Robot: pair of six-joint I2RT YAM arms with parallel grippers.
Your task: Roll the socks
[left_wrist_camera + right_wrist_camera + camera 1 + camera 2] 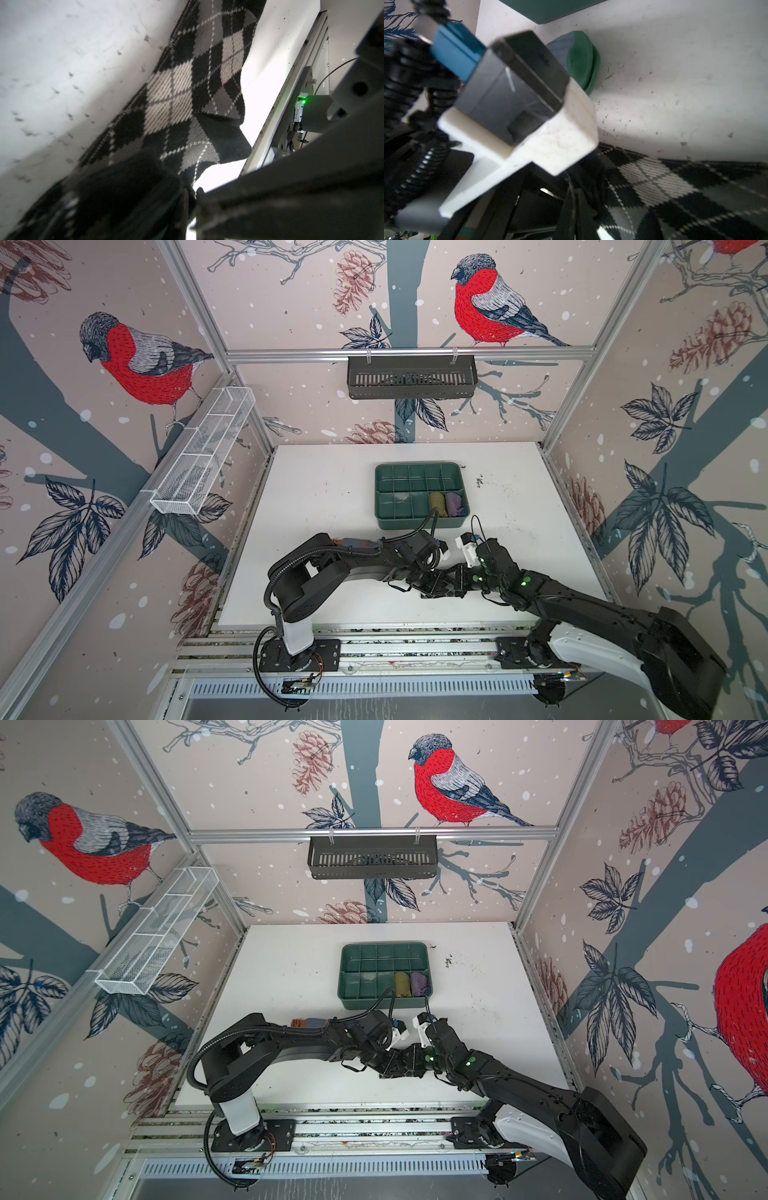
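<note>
Right gripper [572, 207] is pinched tight on the argyle sock [664, 187], which stretches flat away from it. Left gripper [190, 207] sits alongside; I can't tell its grip. Blue sock [579, 60] lies beyond both. Looks like the roll's only starting, so next I need to turn that end over evenly.

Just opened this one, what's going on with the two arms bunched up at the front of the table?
Both arms meet low over the argyle sock near the table's front. The left gripper and right gripper each appear closed on it, so a roll seems under way, though no finished roll shows. The light blue sock lies behind the left arm, no gripper on it. The green tray holds an olive roll and a purple roll in neighbouring compartments.
</note>
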